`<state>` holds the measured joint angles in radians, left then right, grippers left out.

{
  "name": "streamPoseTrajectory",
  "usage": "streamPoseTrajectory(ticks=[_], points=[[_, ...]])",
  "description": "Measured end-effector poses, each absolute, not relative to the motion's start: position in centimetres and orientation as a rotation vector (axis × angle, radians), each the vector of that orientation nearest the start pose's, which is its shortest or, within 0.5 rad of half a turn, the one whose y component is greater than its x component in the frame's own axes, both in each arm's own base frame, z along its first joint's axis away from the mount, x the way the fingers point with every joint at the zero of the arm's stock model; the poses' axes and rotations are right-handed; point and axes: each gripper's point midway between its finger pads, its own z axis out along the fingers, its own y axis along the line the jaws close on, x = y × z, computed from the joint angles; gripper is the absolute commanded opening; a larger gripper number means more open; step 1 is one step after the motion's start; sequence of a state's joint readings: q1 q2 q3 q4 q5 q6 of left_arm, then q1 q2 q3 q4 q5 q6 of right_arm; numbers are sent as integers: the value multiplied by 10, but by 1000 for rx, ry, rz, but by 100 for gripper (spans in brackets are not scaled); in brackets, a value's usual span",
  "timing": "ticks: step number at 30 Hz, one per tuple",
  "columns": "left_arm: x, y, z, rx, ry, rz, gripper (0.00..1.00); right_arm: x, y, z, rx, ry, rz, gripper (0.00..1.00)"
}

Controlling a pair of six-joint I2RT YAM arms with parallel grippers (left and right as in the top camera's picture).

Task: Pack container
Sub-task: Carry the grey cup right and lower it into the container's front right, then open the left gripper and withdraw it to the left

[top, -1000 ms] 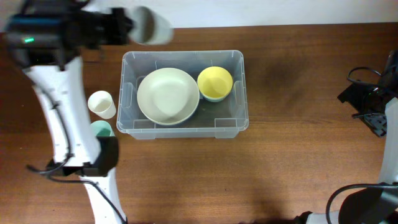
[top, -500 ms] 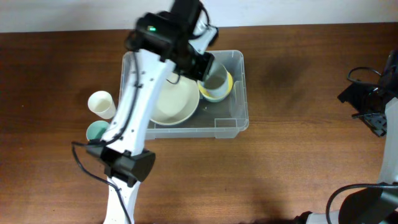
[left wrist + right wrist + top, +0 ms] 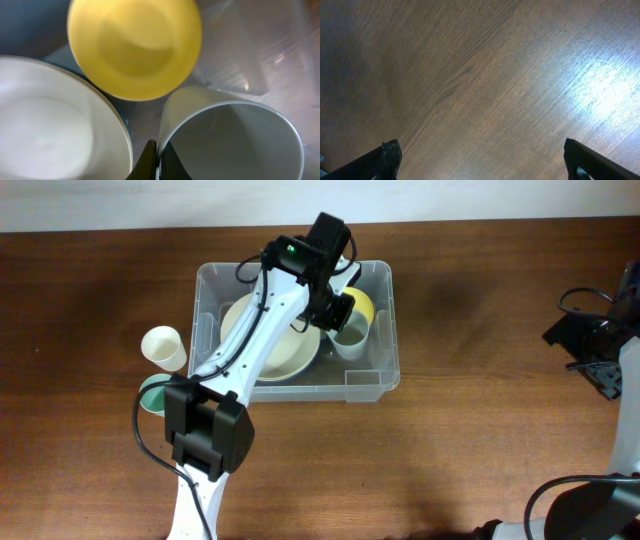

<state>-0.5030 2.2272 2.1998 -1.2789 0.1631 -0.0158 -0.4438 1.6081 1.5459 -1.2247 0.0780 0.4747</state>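
Two risks stand out.

1) The left end effector (image 3: pixel 156 161) is pressed together on only the thin wall of the pale cup (image 3: pixel 230 140). It appears to have one finger inside and one outside, so the grip area is small. Can't tell whether the cup base is on the bin floor yet. If it's let go while hanging or leaning, it'll prob. tip or roll rather than stand.

2) The cup sits w/in the container (image 3: pixel 392 350) in a crowded spot. The yellow bowl (image 3: pixel 364 302) is just beside it and the big white bowl (image 3: pixel 285 360) is on its other side. Any sideways drift could clip a bowl rim, nudge it, or ride the cup up onto it. The arm also reaches in over the bin, so a low pull-out could catch a wall and shove the lot.

The right end effector (image 3: pixel 482 162) is spread wide over bare table (image 3: pixel 470 75), well apart, so no help if sth slips. A cream cup (image 3: pixel 165 348) and a teal cup (image 3: pixel 150 390) wait outside on the left, and free floor inside looks scarce.

Container: clear plastic, rectangular, w/ rounded corners and a raised rim. It stands upright mid-table toward the far edge, w/ the white bowl on its left side and the yellow bowl far-right.
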Motion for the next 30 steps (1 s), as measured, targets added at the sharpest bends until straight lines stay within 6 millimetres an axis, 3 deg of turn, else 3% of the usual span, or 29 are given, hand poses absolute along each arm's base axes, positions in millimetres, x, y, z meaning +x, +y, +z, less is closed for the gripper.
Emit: streamPoseTrajectory(ticks=[16,21,30], points=[[417,-261,102,735,2878,-308,2,307,-161,186,1280,2552,-105,99],[416,-260,82,734,2922,-297,18,307,-161,186,1280,2552,-105,99],[417,-260,80,730,2922,-296,32,307,-161,186,1281,2551,-104,99]])
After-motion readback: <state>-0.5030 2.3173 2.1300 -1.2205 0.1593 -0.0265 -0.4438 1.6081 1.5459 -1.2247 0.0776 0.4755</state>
